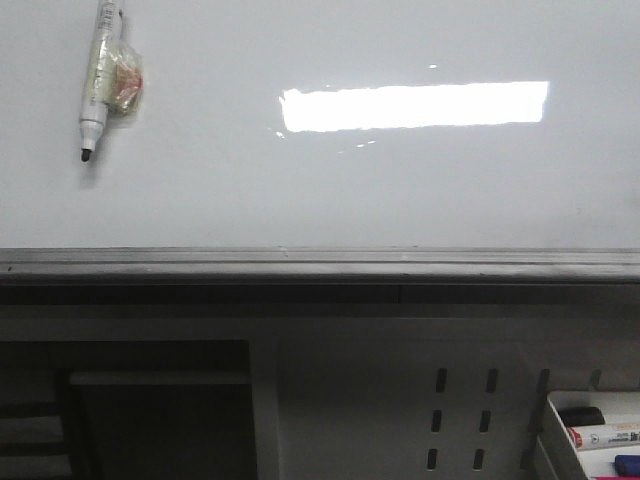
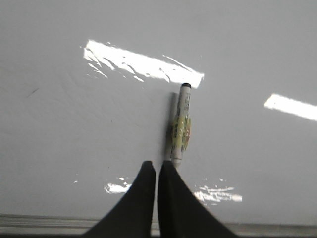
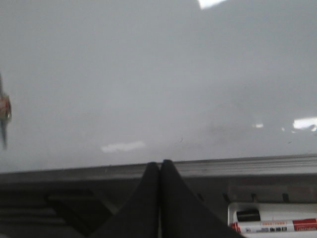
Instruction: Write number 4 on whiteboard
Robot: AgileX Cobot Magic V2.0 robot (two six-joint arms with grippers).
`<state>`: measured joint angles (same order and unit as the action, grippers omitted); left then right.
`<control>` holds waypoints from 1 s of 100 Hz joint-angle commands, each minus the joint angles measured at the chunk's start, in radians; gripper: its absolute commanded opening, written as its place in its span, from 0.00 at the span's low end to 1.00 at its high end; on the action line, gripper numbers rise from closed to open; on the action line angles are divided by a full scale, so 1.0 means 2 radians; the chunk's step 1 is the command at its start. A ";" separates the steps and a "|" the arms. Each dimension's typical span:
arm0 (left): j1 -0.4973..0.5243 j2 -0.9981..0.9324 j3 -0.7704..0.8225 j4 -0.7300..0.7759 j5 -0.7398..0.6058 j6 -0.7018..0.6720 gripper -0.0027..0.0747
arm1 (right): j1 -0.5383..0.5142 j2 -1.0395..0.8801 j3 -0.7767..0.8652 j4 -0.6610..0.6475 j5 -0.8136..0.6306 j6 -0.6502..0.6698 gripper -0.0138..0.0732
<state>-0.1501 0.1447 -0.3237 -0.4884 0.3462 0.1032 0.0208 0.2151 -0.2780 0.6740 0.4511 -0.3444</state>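
No "4" yet: whiteboard (image 1: pixel 330 190) blank.
Marker (image 1: pixel 100 75) stuck upper left; both tools pinched together, empty. Next: L tool (image 2: pixel 157 171) grabs it.

Glossy whiteboard (image 1: pixel 330 190) with grey metal lower edge; bright rectangular glare across the middle; white marker (image 1: pixel 97 80), black tip down, stuck against it at upper left; no writing visible.
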 commanded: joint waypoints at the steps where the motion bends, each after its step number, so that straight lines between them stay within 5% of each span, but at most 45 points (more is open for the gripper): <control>1: -0.002 0.055 -0.057 0.006 0.025 0.037 0.01 | -0.003 0.064 -0.055 0.001 0.015 -0.028 0.09; 31: -0.002 0.192 -0.126 -0.073 0.069 0.154 0.03 | -0.003 0.196 -0.137 0.005 0.078 -0.054 0.12; 38: -0.002 0.214 -0.126 -0.134 0.065 0.214 0.12 | -0.003 0.204 -0.139 0.027 0.078 -0.076 0.22; 53: -0.002 0.266 -0.126 -0.254 0.049 0.318 0.52 | -0.003 0.209 -0.139 0.047 0.073 -0.087 0.58; 59: -0.002 0.290 -0.126 -0.302 0.038 0.365 0.62 | -0.003 0.210 -0.139 0.047 0.072 -0.087 0.65; 86: -0.002 0.405 -0.128 -0.552 0.049 0.624 0.55 | -0.003 0.210 -0.139 0.049 0.072 -0.087 0.66; 100: -0.002 0.458 -0.146 -0.589 0.072 0.668 0.55 | -0.003 0.210 -0.139 0.049 0.073 -0.087 0.66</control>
<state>-0.1501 1.0131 -0.5575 -1.5717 0.4503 1.3736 0.0208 0.6261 -0.5203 0.7356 0.6412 -0.5047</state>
